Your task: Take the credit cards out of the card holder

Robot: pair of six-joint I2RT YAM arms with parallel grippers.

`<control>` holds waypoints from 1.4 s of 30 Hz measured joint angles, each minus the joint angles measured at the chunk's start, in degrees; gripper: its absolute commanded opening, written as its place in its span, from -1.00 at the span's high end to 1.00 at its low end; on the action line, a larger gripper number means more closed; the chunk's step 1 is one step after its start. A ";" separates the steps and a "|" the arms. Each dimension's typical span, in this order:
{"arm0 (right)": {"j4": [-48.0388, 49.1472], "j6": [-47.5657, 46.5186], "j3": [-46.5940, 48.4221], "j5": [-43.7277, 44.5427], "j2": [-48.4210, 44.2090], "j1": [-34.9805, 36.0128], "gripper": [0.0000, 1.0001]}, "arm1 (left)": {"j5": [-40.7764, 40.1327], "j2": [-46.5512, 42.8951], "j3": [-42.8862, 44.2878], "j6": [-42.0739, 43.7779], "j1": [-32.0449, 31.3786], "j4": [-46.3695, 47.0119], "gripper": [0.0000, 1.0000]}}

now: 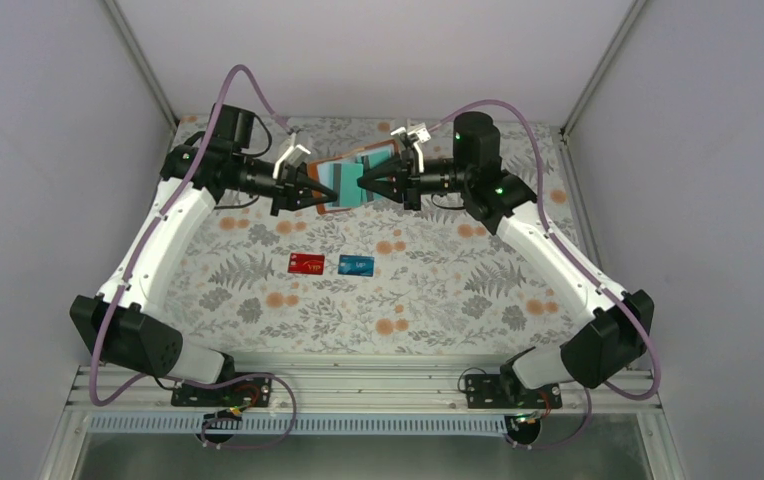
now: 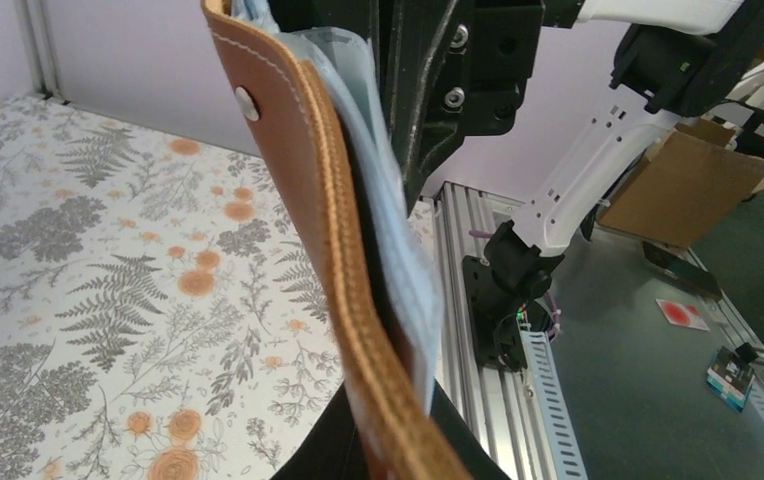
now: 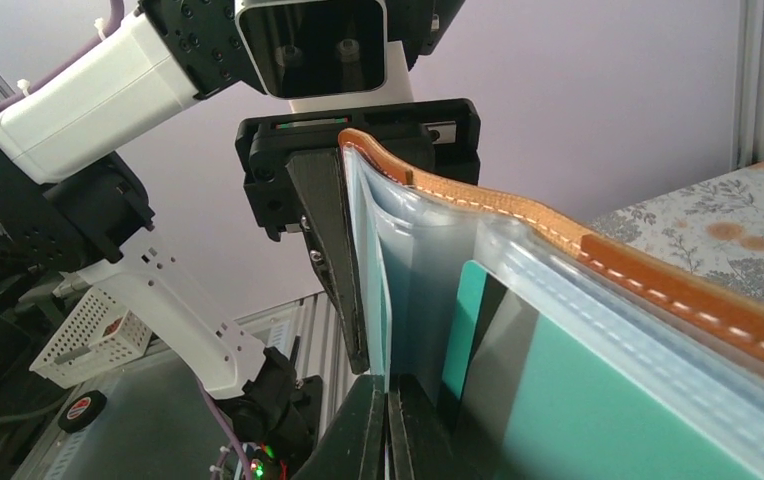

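Observation:
The brown leather card holder (image 1: 350,182) hangs open in the air between both arms. My left gripper (image 1: 308,192) is shut on its left side; in the left wrist view the leather edge (image 2: 303,200) runs down into my left gripper (image 2: 396,452). My right gripper (image 1: 366,183) meets it from the right. In the right wrist view my right gripper (image 3: 388,412) is shut on the thin edge of a pale pocket. A teal card (image 3: 618,410) with a dark stripe sits in the near pocket. Red (image 1: 306,263) and blue (image 1: 356,265) credit cards lie on the table.
A floral cloth (image 1: 258,270) covers the table, with grey walls on three sides. The aluminium rail (image 1: 358,385) carrying the arm bases runs along the near edge. A cardboard box (image 2: 688,190) stands on the floor beyond the table.

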 measured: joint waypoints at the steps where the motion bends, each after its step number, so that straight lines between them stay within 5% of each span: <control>1: -0.31 -0.39 0.00 0.09 -0.04 0.00 0.92 | 0.22 0.00 0.02 0.48 0.00 -0.39 0.79; 6: -3.21 -2.51 0.22 0.37 -0.42 -0.11 0.92 | 1.99 0.00 0.55 4.11 0.00 -3.76 0.67; 9: -4.87 -3.45 0.46 0.55 -0.98 -0.26 0.92 | 2.84 0.00 0.76 5.33 0.00 -4.79 0.94; 24: -10.08 -6.80 2.56 -1.38 -1.88 -1.01 0.92 | 3.82 0.04 0.79 5.79 -0.20 -4.59 0.95; 33: -6.49 -4.20 2.29 -3.56 -1.75 -0.26 0.69 | 4.22 0.04 0.79 5.29 -0.20 -4.61 0.95; 36: -5.14 -3.72 1.81 -3.48 -1.73 0.04 0.91 | 4.22 0.04 0.79 5.29 -0.20 -4.59 0.95; 42: -4.44 -3.19 0.90 -1.11 -1.90 0.11 0.92 | 3.67 0.04 0.79 4.98 -0.17 -4.59 0.95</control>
